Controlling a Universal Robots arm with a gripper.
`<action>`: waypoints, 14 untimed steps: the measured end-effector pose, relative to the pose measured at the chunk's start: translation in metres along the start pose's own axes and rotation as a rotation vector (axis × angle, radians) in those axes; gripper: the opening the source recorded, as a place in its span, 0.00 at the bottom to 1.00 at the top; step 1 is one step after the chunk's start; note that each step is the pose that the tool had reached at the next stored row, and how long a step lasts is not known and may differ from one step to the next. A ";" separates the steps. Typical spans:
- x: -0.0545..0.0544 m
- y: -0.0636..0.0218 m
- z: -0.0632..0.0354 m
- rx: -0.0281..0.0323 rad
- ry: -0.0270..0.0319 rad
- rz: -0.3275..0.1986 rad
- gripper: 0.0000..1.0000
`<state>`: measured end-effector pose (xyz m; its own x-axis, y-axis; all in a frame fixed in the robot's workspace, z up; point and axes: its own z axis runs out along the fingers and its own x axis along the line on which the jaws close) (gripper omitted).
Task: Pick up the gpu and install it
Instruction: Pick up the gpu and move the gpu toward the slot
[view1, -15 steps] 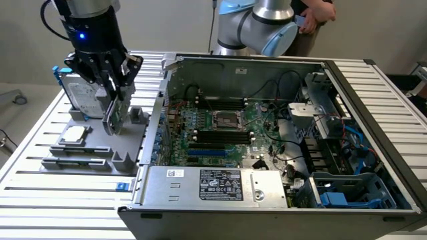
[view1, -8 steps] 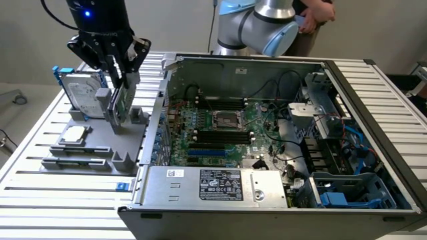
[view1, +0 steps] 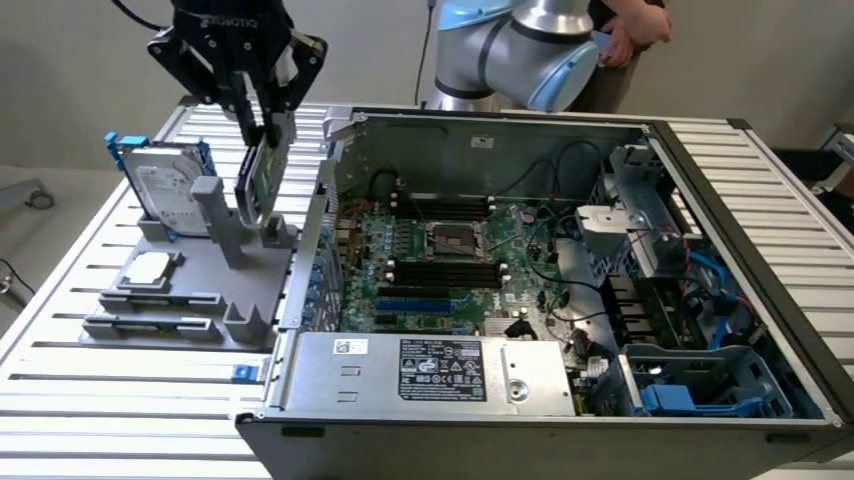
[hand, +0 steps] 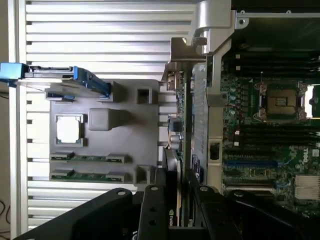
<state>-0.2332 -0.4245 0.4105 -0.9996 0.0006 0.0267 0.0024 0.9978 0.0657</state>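
Note:
My gripper (view1: 263, 125) is shut on the gpu (view1: 262, 175), a thin card held upright on edge by its top. It hangs at the right end of the grey parts holder (view1: 187, 290), beside the open computer case's left wall. Its lower edge is well above the holder's slotted posts. In the wrist view the gpu (hand: 187, 120) runs edge-on out from between my black fingers (hand: 155, 210), its silver bracket at the far end. The motherboard (view1: 441, 250) lies in the case with blue expansion slots (view1: 414, 300) near its front.
The holder also carries a silver hard drive in a blue frame (view1: 167, 185), a processor chip (view1: 150, 265) and memory sticks (view1: 147, 325). The case's metal side wall (view1: 314, 240) rises between holder and motherboard. A person (view1: 627, 40) stands behind the table.

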 end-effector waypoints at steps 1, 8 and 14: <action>-0.004 -0.0003 -0.0039 -0.0018 0.0000 0.000 0.26; -0.034 -0.0046 -0.0214 -0.0184 0.0005 -0.001 0.26; -0.061 -0.0100 -0.0228 -0.0249 0.0007 -0.001 0.26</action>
<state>-0.1715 -0.4360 0.4309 -0.9996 -0.0001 0.0273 0.0024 0.9959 0.0905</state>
